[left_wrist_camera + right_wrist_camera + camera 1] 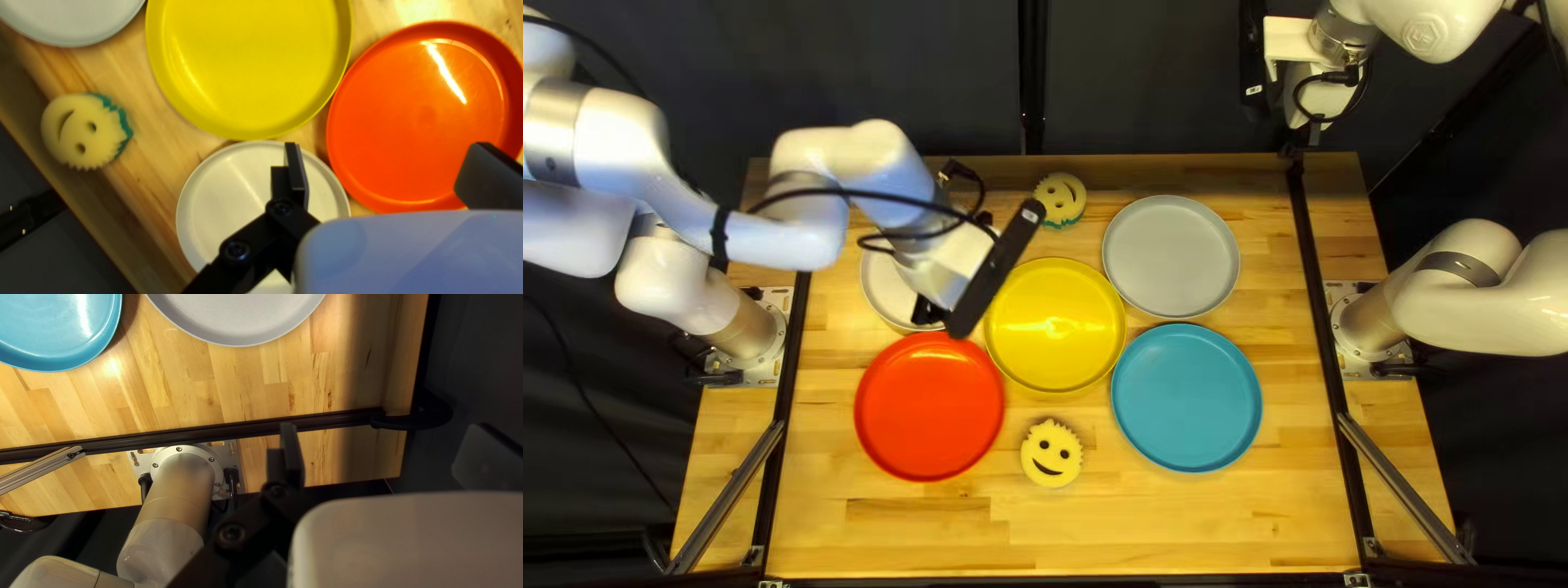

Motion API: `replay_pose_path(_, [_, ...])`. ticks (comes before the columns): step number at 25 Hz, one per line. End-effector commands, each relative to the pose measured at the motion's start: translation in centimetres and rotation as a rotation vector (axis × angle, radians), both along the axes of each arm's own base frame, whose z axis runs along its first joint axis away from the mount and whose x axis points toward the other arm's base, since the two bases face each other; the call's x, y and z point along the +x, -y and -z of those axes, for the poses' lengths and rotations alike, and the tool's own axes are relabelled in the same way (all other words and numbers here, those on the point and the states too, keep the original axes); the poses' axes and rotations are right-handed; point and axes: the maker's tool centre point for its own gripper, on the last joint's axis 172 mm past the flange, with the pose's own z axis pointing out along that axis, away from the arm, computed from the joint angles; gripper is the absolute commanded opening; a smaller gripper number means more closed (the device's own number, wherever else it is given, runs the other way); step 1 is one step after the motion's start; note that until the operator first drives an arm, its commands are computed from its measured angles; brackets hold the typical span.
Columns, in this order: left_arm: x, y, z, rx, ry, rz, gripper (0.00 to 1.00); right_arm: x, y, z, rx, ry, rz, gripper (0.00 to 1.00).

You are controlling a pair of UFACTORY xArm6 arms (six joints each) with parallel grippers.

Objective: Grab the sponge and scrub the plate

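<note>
Teal-edged sponge (pixel 1061 199) — well apart from left pincer (pixel 928 311).

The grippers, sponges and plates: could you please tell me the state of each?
Left gripper: open, empty
Right gripper: open, empty
Near sponge: unheld, smiley side up
Far sponge: unheld, smiley side up
Yellow plate: right side up
Red plate: right side up
Blue plate: right side up
Gray plate: right side up
White plate: right side up, partly hidden
</note>
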Motion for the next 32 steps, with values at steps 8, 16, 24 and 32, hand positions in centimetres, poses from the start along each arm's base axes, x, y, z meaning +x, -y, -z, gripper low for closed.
replay_pose_path(8, [2.5,4.6,2.6,0.036,0.049,0.122,1.00,0.0,0.0,0.0,0.000,0.000,0.000,1.00])
replay_pose_path(16, [4.6,6.6,4.3,0.061,0.037,0.116,1.00,0.0,0.0,0.0,0.000,0.000,0.000,1.00])
replay_pose_path(24, [7.0,13.7,6.3,0.055,0.023,0.145,1.00,0.0,0.0,0.0,0.000,0.000,0.000,1.00])
replay_pose_path(32, [6.9,17.8,11.6,0.110,-0.004,0.138,1.00,0.0,0.0,0.0,0.000,0.000,0.000,1.00])
